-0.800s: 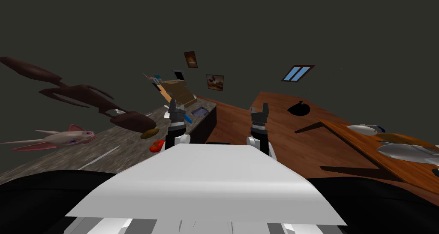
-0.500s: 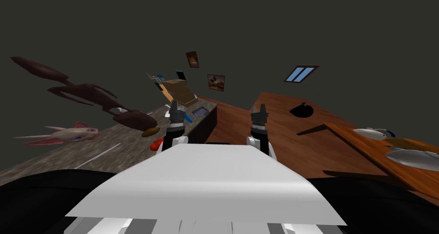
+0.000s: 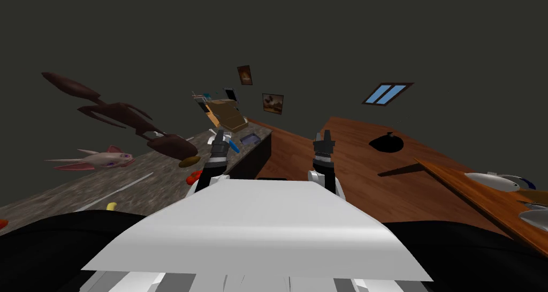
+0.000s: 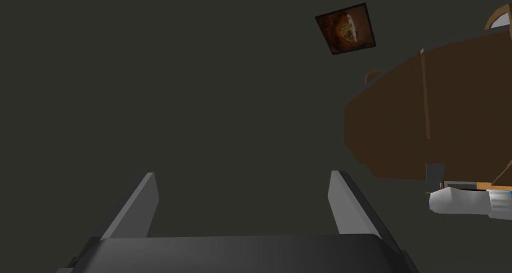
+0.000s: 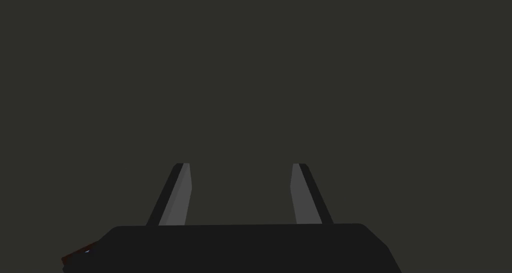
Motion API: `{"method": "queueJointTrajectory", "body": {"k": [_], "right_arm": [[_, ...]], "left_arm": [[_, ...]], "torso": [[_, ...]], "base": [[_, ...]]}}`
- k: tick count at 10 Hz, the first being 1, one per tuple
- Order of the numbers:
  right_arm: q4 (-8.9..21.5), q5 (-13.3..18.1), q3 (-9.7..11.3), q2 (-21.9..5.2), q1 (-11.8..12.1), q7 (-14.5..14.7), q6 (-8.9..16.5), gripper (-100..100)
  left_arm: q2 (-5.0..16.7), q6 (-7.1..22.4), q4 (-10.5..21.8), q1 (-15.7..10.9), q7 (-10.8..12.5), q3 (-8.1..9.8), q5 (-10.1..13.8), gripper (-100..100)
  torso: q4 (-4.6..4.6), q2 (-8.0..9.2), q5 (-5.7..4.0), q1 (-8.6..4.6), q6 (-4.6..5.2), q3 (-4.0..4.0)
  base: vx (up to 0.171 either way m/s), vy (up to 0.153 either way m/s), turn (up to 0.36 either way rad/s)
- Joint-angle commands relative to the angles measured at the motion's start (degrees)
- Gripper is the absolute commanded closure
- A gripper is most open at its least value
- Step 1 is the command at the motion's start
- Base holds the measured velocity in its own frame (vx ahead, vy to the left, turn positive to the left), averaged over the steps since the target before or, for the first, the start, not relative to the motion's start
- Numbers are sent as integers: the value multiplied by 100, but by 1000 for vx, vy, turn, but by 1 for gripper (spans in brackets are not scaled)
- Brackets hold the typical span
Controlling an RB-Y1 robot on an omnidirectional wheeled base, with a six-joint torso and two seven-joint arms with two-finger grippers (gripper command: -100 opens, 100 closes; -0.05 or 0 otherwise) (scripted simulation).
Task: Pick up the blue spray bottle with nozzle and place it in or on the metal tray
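Observation:
The blue spray bottle [image 3: 234, 146] lies on the grey stone counter [image 3: 134, 184], its white nozzle end toward the far side, just right of my left gripper [image 3: 219, 136]. A small grey-blue tray [image 3: 250, 139] sits on the counter just beyond the bottle. In the left wrist view my left gripper [image 4: 242, 175] is open with nothing between its fingers; a white piece with a blue edge [image 4: 462, 201] shows off to one side under a brown box [image 4: 430, 115]. My right gripper [image 3: 324, 136] is raised over the wooden floor, and its wrist view shows the right gripper [image 5: 240, 165] open and empty.
On the counter lie a pink fish toy [image 3: 101, 159], a long dark red shape [image 3: 123, 115], a brown oval [image 3: 189, 161], a red item [image 3: 192, 177] and a yellow item [image 3: 111, 205]. A cardboard box [image 3: 227, 114] stands at the far end. A wooden table [image 3: 481, 198] with dishes is at right; a black object [image 3: 388, 142] lies on the floor.
The whole head view has slid to the right, so I have turned left. A yellow item and a red one have come into view at the lower left. Both grippers stay raised and open.

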Motion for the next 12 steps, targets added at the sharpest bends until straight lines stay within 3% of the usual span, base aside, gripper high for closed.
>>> {"method": "queueJointTrajectory", "body": {"k": [1, 7, 8, 12], "right_arm": [[0, 0, 0, 0, 0, 0, 0, 0], [0, 0, 0, 0, 0, 0, 0, 0], [0, 0, 0, 0, 1, 0, 0, 0], [0, 0, 0, 0, 1, 0, 0, 0]], "left_arm": [[83, 163, -37, 211, -39, 49, -49, -100], [294, 877, -101, 1022, -229, 399, -236, -100], [294, 877, -101, 1022, -229, 399, -236, -100], [420, 1444, -95, 1565, -436, 718, -380, -100]], "torso": [[0, 0, 0, 0, 0, 0], [-4, -16, -1, 0, 1, -9], [-4, -20, -1, -1, 0, -11], [-7, -31, -2, -8, 2, -18]], "base": [[38, -92, 108], [74, -93, 135], [63, -80, 58], [109, -98, 116]]}}
